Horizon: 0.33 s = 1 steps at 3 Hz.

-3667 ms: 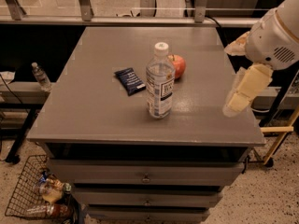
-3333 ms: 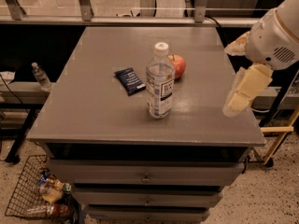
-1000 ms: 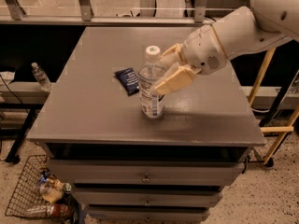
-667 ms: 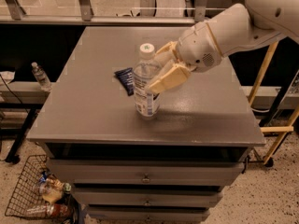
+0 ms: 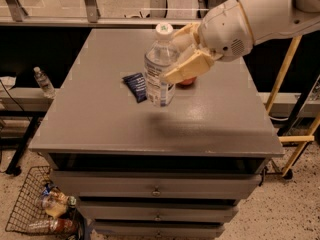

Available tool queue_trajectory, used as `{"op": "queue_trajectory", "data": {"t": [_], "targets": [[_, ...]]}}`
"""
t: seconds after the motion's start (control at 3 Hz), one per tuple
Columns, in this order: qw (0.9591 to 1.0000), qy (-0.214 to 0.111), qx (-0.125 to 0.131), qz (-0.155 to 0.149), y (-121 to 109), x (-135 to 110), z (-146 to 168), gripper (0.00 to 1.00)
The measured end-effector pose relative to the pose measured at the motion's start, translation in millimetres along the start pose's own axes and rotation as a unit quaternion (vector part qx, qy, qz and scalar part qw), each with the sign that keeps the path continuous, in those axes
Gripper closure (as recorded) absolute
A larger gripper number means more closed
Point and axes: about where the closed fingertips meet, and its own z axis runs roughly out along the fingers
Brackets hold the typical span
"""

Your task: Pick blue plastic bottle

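The blue plastic bottle (image 5: 159, 69) is a tall clear bottle with a white cap and a white-and-blue label. It hangs upright above the grey table (image 5: 100, 124), lifted off the top, with its shadow below it. My gripper (image 5: 181, 54) comes in from the right and is shut on the bottle's upper body. One cream finger (image 5: 187, 68) lies across the front of the bottle, the other behind it near the cap.
A flat dark blue snack packet (image 5: 135, 86) lies left of the bottle. A red apple (image 5: 187, 81) sits behind my gripper, mostly hidden. A small clear bottle (image 5: 43, 81) stands on a low ledge at left. A wire basket (image 5: 40, 209) of items sits on the floor.
My gripper came from the table's right side to the bottle, closed on it, and has lifted it up off the table top.
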Motion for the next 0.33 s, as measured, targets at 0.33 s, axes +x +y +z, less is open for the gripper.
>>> {"op": "queue_trajectory", "data": {"t": [0.33], "targets": [[0.9999,-0.006,0.009,-0.010,-0.3,-8.4,-12.0,1.00]]}}
